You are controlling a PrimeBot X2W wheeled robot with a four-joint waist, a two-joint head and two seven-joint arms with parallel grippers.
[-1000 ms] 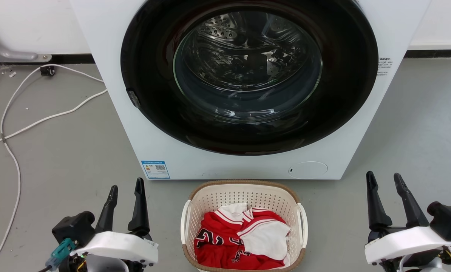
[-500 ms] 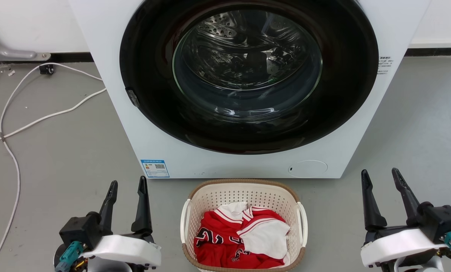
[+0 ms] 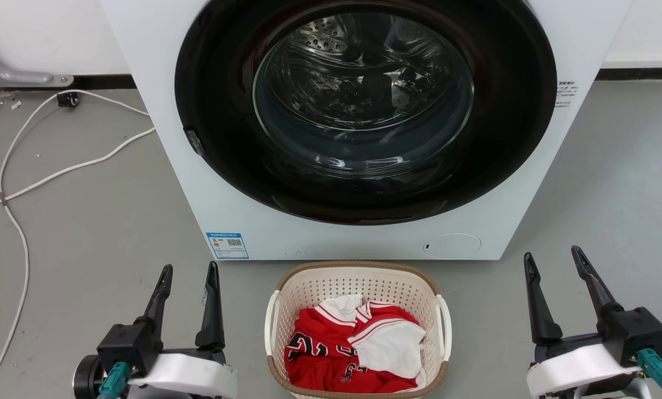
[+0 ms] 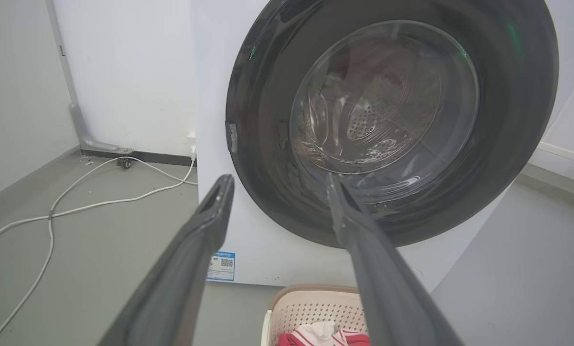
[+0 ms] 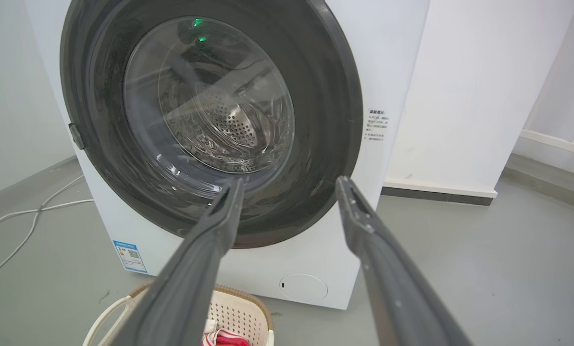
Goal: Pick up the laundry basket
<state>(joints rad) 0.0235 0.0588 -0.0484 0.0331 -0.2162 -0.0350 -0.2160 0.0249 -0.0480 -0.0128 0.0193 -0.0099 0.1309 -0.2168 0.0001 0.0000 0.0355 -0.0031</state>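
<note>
The laundry basket (image 3: 358,288) sits between the spread-fingered left gripper (image 3: 189,270) and right gripper (image 3: 553,256).

Ahead of the left claw (image 3: 190,267) and right claw (image 3: 553,253) stands a white washer (image 3: 159,83) with a dark round door (image 3: 364,111), a blue label (image 3: 227,245) just beyond the left claw, white cables (image 3: 87,164) farther left, and a red shirt (image 3: 320,354) between both.
</note>
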